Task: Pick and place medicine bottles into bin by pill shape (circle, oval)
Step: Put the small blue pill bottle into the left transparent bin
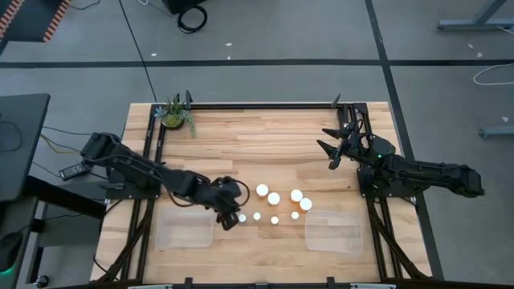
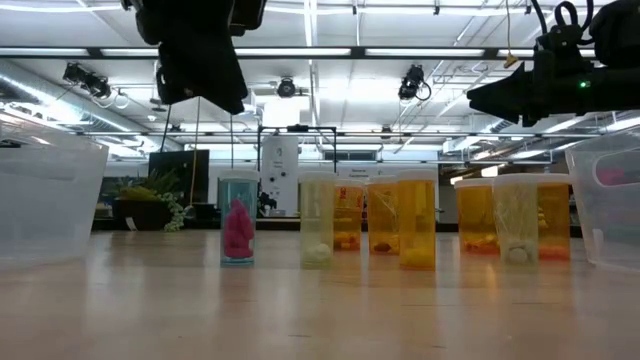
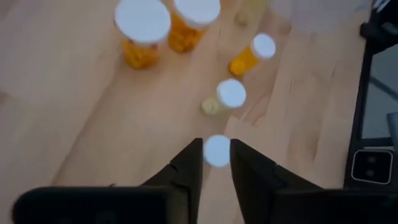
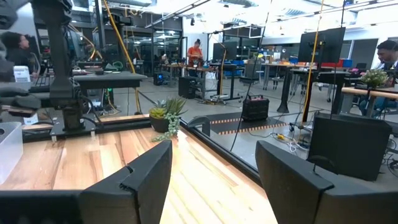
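The left tool [image 3: 217, 163] hangs above the worktop [image 1: 241, 136], its narrow gap framing 1 small medicine bottle's [image 3: 217, 150] white cap; contact unclear. The right tool [image 4: 211, 180] waits spread, empty.

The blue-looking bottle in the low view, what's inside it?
A clump of pink stuff fills the lower part of the bottle. Whether it is round or oval pills cannot be seen. The left end effector hangs above it.

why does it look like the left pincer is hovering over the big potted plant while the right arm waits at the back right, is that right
Not quite: the left pincer hovers over a small white-capped bottle at the left end of the bottle cluster, as the left wrist view shows. The potted plant sits at the back left corner. The right pincer does wait back right.
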You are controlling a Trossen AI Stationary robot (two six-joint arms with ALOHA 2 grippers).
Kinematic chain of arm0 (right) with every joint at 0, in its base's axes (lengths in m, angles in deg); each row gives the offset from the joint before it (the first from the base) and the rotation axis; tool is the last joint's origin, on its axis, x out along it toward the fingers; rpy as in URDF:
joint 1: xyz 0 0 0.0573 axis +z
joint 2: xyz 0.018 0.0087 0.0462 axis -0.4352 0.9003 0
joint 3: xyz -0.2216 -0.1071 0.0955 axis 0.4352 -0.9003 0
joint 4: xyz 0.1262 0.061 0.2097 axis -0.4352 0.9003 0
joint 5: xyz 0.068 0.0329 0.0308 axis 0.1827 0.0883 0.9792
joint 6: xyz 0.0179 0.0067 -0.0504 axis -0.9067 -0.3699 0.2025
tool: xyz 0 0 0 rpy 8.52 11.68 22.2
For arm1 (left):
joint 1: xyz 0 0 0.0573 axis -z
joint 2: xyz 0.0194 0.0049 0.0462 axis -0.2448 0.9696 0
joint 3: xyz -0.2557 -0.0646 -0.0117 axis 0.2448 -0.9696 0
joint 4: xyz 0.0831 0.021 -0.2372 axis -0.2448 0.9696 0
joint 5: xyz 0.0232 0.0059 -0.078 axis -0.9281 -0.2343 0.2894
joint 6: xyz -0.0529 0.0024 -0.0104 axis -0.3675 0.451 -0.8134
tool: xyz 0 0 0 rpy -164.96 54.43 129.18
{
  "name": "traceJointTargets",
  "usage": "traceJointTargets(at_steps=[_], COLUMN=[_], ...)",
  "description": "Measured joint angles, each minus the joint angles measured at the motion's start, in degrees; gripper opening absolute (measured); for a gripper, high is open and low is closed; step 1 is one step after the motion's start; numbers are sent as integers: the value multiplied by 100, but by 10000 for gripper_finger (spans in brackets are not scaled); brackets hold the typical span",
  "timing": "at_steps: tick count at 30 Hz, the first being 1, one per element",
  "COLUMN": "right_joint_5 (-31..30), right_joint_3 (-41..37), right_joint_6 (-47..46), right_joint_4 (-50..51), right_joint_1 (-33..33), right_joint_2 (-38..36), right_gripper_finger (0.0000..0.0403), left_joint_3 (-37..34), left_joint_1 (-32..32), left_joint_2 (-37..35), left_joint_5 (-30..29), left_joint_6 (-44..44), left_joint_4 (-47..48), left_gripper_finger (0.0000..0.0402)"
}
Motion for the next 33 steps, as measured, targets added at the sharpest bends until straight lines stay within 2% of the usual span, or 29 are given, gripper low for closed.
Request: traceJointTargets(at_steps=[8,15,19,26,29,33], right_joint_5=[-2,0,-2,-2,-2,-2], right_joint_3=[1,1,1,0,1,1], right_joint_6=[0,0,0,0,0,0], right_joint_4=[0,0,-2,-2,-2,-1], right_joint_1=[0,-1,1,1,-1,1], right_joint_2=[0,0,-2,2,2,2], right_gripper_finger=[239,239,239,239,239,239], left_joint_3=[736,848,849,928,1202,1725], left_joint_1=[188,117,45,-229,-325,-376], left_joint_2=[518,655,701,918,1111,1417], left_joint_5=[107,397,404,785,957,1046], left_joint_6=[-480,-807,-811,-725,-500,-218], left_joint_4=[705,753,749,774,815,1465], left_gripper_finger=[172,214,228,240,236,232])
